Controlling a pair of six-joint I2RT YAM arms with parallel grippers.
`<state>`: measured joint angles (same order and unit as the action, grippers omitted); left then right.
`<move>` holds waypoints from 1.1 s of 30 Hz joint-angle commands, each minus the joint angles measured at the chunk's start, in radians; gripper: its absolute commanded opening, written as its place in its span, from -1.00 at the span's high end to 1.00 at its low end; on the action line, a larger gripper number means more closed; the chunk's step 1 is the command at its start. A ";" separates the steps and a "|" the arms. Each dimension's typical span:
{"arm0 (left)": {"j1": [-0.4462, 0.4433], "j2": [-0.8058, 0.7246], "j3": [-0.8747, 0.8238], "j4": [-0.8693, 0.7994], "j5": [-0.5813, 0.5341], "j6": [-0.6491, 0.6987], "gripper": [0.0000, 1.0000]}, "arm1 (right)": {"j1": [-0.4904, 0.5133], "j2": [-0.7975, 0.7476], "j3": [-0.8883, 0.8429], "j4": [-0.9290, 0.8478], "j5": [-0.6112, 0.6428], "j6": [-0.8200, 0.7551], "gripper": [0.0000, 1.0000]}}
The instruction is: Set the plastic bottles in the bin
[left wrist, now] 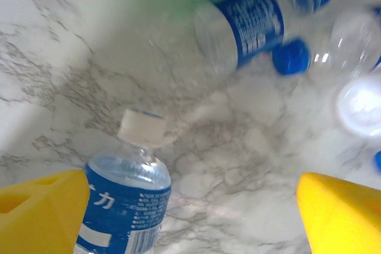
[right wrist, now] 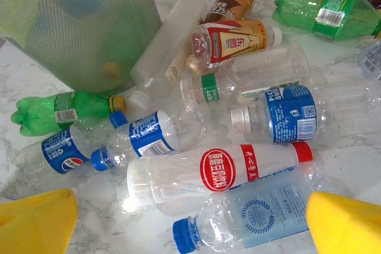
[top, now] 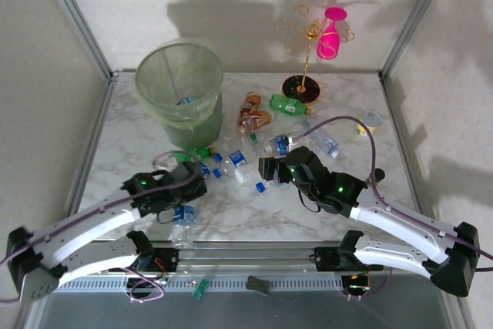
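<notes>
The bin [top: 189, 122] stands at upper left of the top view, with plastic bottles [top: 254, 117] strewn to its right and below. The left gripper [left wrist: 191, 185] is spread wide, a blue-labelled bottle [left wrist: 128, 200] beside its lower-left finger. The right gripper [right wrist: 190, 206] gapes wide over the heap.

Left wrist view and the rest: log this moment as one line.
left end effector: open, white-capped bottle beside left finger, lying on marble table | right end effector: open, above bottle pile | bin: upright
</notes>
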<state>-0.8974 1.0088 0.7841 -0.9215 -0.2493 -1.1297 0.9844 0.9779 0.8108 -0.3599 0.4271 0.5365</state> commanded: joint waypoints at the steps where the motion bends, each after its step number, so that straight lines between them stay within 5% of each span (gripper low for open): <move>1: -0.148 0.157 0.036 -0.121 -0.220 -0.088 -0.79 | 0.003 -0.015 -0.011 0.024 0.031 0.010 -0.97; 5: -0.298 0.293 0.089 -0.218 -0.352 -0.172 -0.81 | 0.003 -0.039 -0.021 0.027 0.030 0.010 -0.97; 10: -0.317 0.285 0.058 -0.190 -0.337 -0.183 -0.83 | 0.003 -0.072 -0.042 0.025 0.035 0.016 -0.97; 22: -0.178 -0.011 -0.188 -0.001 -0.091 -0.093 -0.89 | 0.001 -0.082 -0.096 0.062 0.019 0.036 -0.97; 33: -0.109 0.007 -0.361 0.207 0.064 -0.019 -0.78 | 0.001 -0.097 -0.100 0.056 0.021 0.042 -0.97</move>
<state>-1.0149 1.0157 0.4404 -0.7780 -0.2264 -1.1645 0.9844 0.8997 0.7250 -0.3241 0.4290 0.5655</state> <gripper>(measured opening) 0.903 0.985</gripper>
